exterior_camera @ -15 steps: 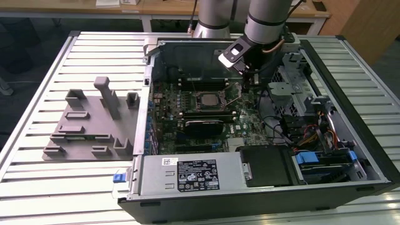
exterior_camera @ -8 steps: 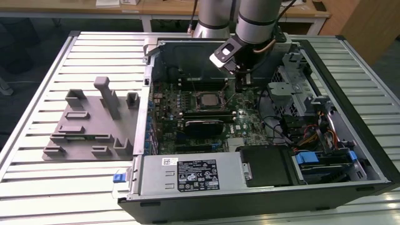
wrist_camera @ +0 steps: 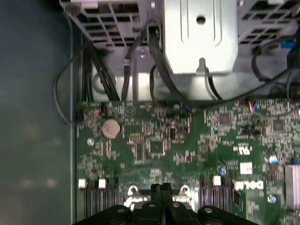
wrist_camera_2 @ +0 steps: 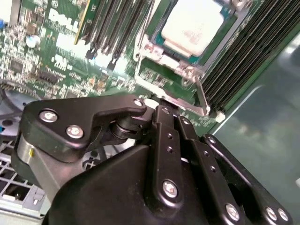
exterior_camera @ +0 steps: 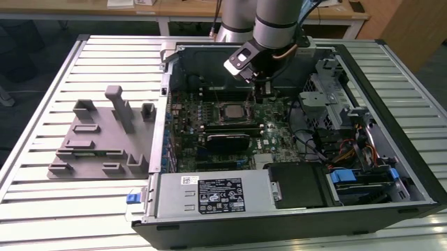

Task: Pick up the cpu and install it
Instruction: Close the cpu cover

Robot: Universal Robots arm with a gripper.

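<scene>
The cpu (exterior_camera: 231, 111), a small flat square chip with a pale silver-grey metal top, lies level and face up on the green motherboard (exterior_camera: 278, 132) inside the open computer case (exterior_camera: 279, 227), seen in the exterior view. In the second wrist view, the cpu (wrist_camera_2: 190, 26) sits squarely within the bright metal frame of its socket (wrist_camera_2: 154, 54). A thin greenish edge shows along its border, and rows of black memory slots (wrist_camera_2: 108, 23) run along either side.
</scene>
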